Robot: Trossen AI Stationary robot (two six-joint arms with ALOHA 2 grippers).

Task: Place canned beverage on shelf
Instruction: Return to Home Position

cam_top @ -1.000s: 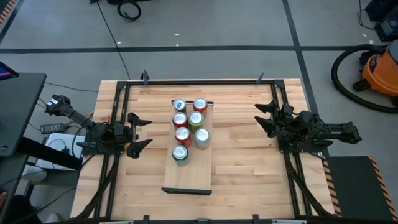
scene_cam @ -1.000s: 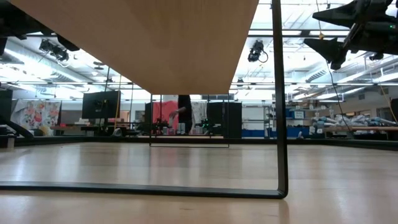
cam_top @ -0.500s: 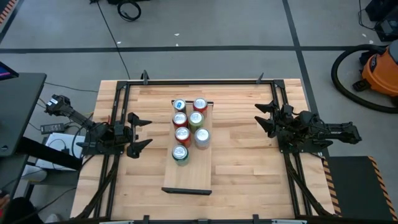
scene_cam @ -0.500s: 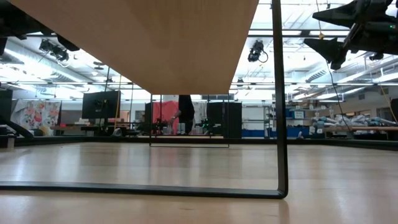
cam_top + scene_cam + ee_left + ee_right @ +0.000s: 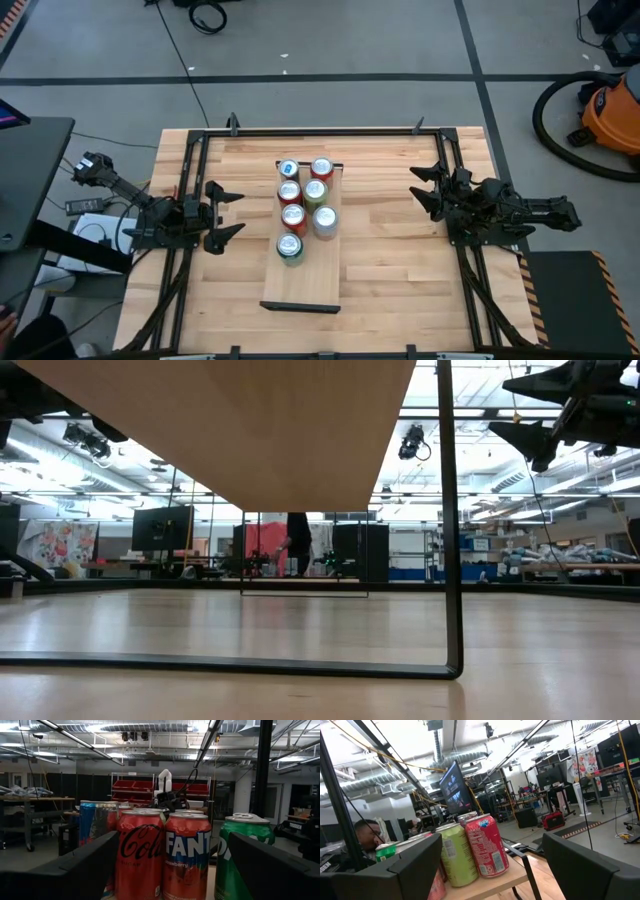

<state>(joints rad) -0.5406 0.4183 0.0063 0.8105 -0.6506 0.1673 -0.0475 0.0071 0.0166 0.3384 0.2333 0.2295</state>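
Several cans stand upright in two rows on the far half of the shelf, a long light plank with dark end trim. It is raised above the table on a black leg frame. My left gripper hovers open at the table's left side, facing the cans. Its wrist view shows a red cola can, a red Fanta can and a green can beyond its gripper. My right gripper hovers open at the right side, also facing the cans.
Black rails run along the table's left, right and far sides. An orange vacuum stands on the floor beyond the far right corner. A person shows beyond the table, and another far off in the room.
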